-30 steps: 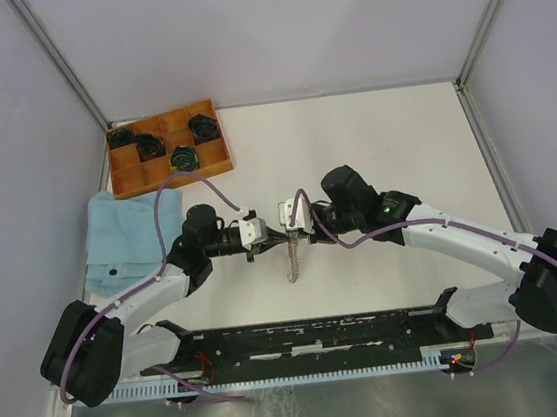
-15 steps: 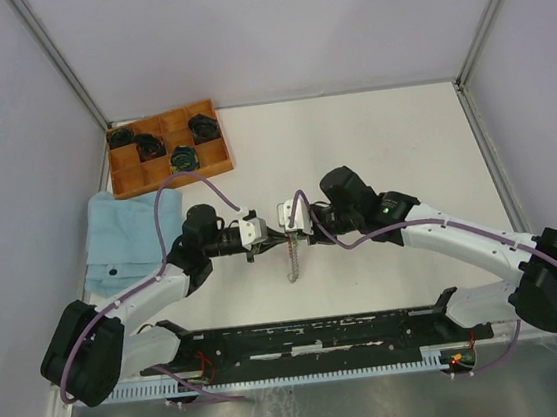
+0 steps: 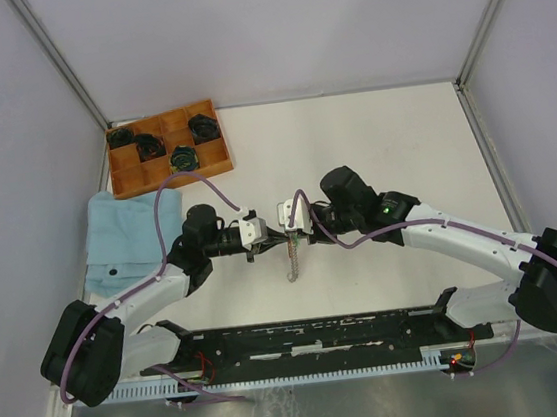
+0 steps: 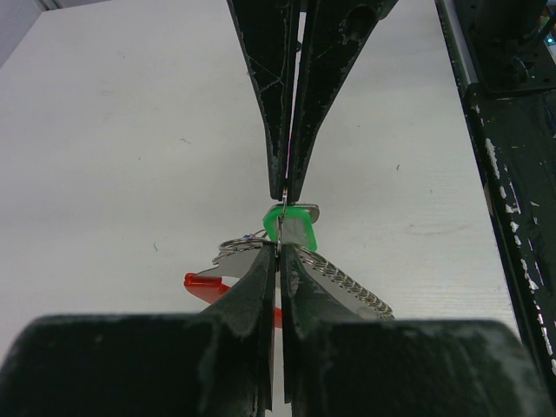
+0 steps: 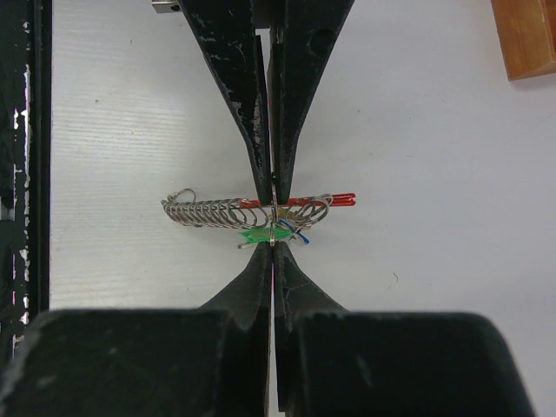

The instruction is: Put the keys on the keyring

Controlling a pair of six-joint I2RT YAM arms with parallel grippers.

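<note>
My two grippers meet tip to tip just above the table's middle. The left gripper (image 3: 278,237) (image 4: 278,249) is shut on the keyring (image 4: 236,248) (image 5: 317,208), a small metal ring. From the keyring runs a silver chain (image 3: 291,264) (image 4: 349,283) (image 5: 201,211). The right gripper (image 3: 291,233) (image 5: 273,247) is shut on the green-headed key (image 4: 293,228) (image 5: 254,235), held against the ring. A bit of blue (image 5: 301,234) shows beside the green head. The red-headed key is visible beside the chain.
A wooden compartment tray (image 3: 127,181) holding dark round coils (image 3: 184,159) stands at the back left. A light blue cloth (image 3: 121,236) lies left of the left arm. A black rail (image 3: 323,332) runs along the near edge, close to both grippers.
</note>
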